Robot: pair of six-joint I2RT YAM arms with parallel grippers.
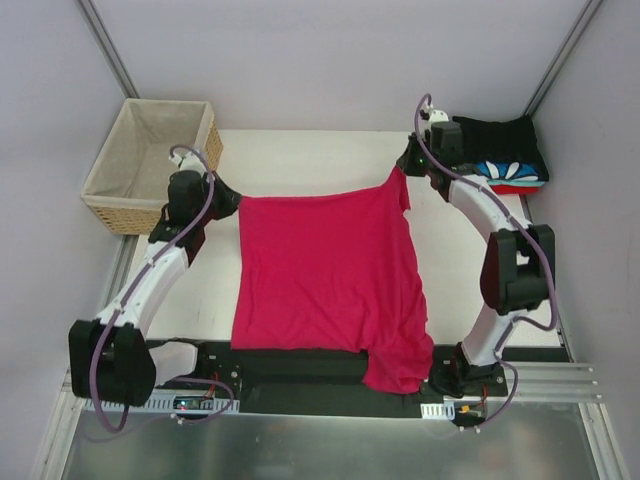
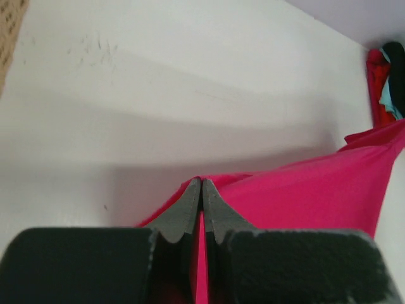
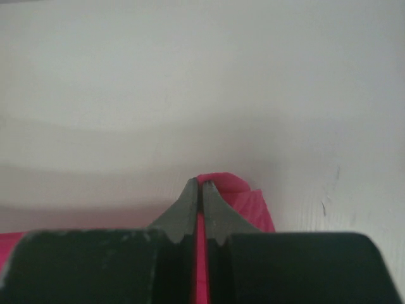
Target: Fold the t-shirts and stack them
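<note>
The crimson-pink tee [image 1: 330,280] lies spread across the middle of the worktop [image 1: 300,160]. Its far edge is pulled in a fairly straight line between the two arms. Its near right corner spills over the near edge of the worktop, by the base of the right arm.

The left claw [image 1: 228,199] is pressed together on the far left corner of the tee; the wrist view shows pink cloth pinched between its fingers. The right claw [image 1: 404,166] is likewise clamped on the far right corner, with a small fold of pink showing past its tips.

In the far right corner of the worktop, just beyond the right claw, sits a folded pile: a black shirt [image 1: 500,135] on top, a blue-white patterned shirt [image 1: 510,170] under it, and a red shirt [image 1: 515,187] at the bottom.

A wicker basket [image 1: 130,215] with pale lining stands off the far left corner.
</note>
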